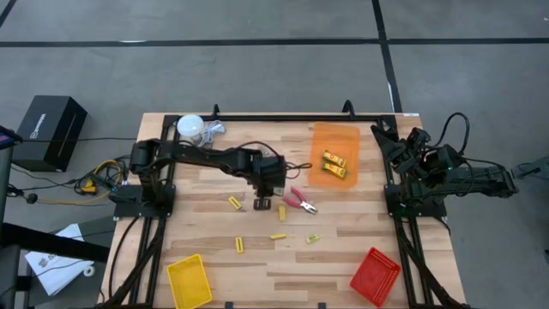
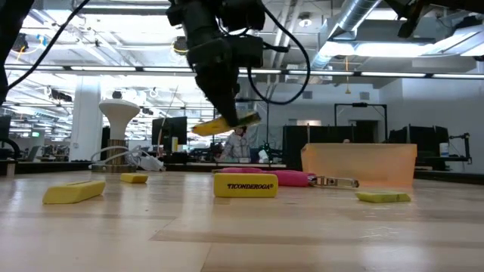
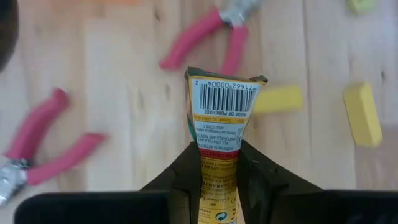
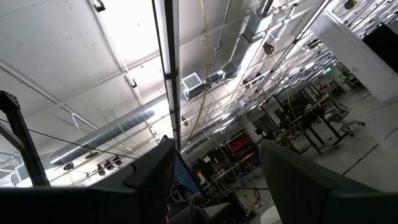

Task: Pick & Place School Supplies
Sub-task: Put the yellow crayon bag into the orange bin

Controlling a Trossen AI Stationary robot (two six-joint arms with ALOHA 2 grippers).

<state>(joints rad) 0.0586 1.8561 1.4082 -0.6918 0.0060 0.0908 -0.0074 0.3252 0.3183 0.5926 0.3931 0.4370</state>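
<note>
School supplies lay scattered mid-table; one yellow pack (image 3: 219, 124) was clamped in the left gripper (image 3: 217, 165), raised clear of the table (image 1: 360, 257) beside the red-handled pliers (image 1: 299, 202). Recommended procedure: carry it level to the orange tray (image 1: 334, 142), where similar packs (image 1: 334, 164) lay, and release low. The right gripper (image 4: 214, 168) waited at the right edge, pointed at the ceiling, fingers wide apart and empty

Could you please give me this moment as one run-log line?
left claw: shut on yellow pack, lifted off table | right claw: open, parked at right | orange tray: two packs
</note>
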